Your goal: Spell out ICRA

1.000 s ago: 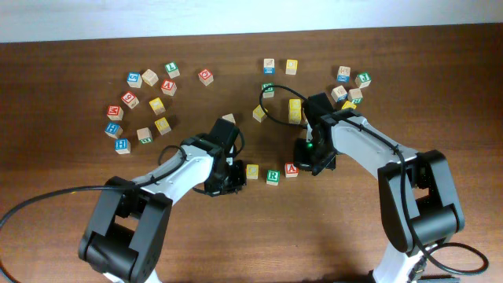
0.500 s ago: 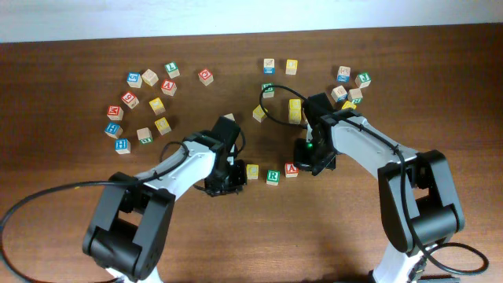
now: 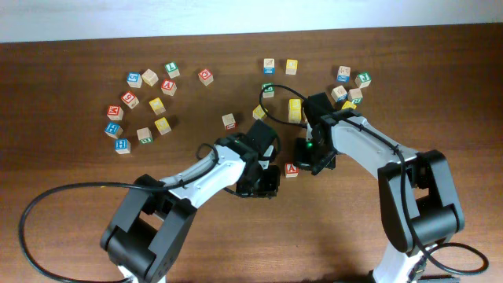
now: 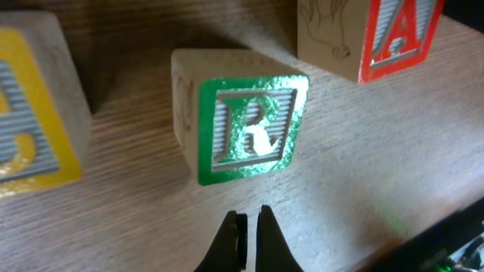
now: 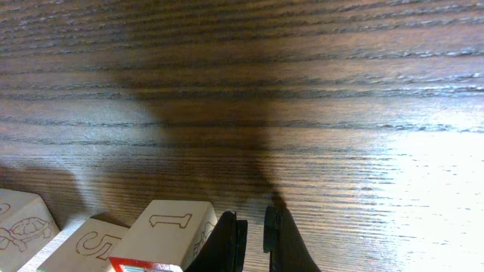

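In the left wrist view the green R cube [image 4: 249, 125] stands upright just beyond my shut left gripper [image 4: 248, 227], apart from it. The yellow C cube [image 4: 30, 113] is at its left and the red A cube [image 4: 393, 30] at its upper right. From overhead, my left gripper [image 3: 266, 179] covers the C and R cubes, and only the red A cube [image 3: 291, 170] shows. My right gripper [image 3: 305, 163] is shut just right of it. In the right wrist view the A cube [image 5: 170, 227] sits beside the left finger of my right gripper [image 5: 253, 234]. I cannot make out the I cube.
Loose letter cubes lie in a cluster at the back left [image 3: 149, 98]. More lie at the back middle [image 3: 280, 66] and back right [image 3: 350, 82]. A single cube [image 3: 229, 121] sits behind the left arm. A black cable [image 3: 271, 102] loops near the right arm.
My left arm has swung right along the row, from left of the yellow cube to over the yellow and green cubes, uncovering a cube behind it. The right arm has not moved.
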